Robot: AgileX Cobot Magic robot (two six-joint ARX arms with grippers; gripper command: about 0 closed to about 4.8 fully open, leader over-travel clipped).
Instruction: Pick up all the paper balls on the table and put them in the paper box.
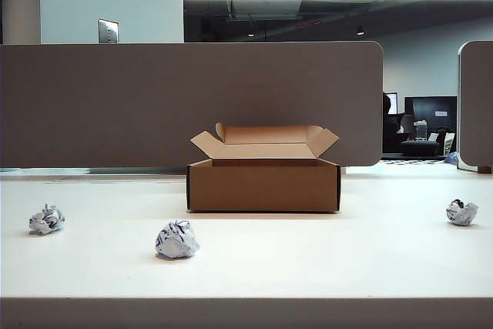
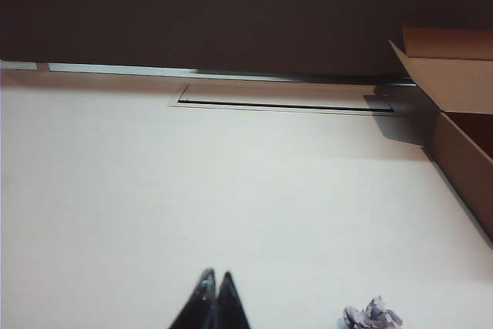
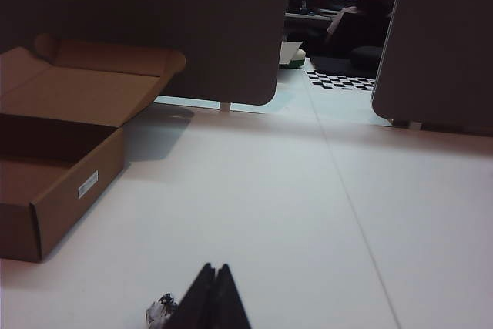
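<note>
The exterior view alone takes in the whole smooth white desk (image 1: 308, 267), the grey-brown partition panel (image 1: 192, 98) behind it, and the brown cardboard paper box (image 1: 263, 184) at its middle, flaps up. Three crumpled paper balls lie on the desk: the left ball (image 1: 46, 219), the middle ball (image 1: 176, 240) and the right ball (image 1: 461, 212), all well apart from the box. No arm appears there. Only the wrist views show the left pincer (image 2: 211, 302) and right pincer (image 3: 212, 298), each clenched to a dark point, empty, with a wad in view, not touching.
</note>
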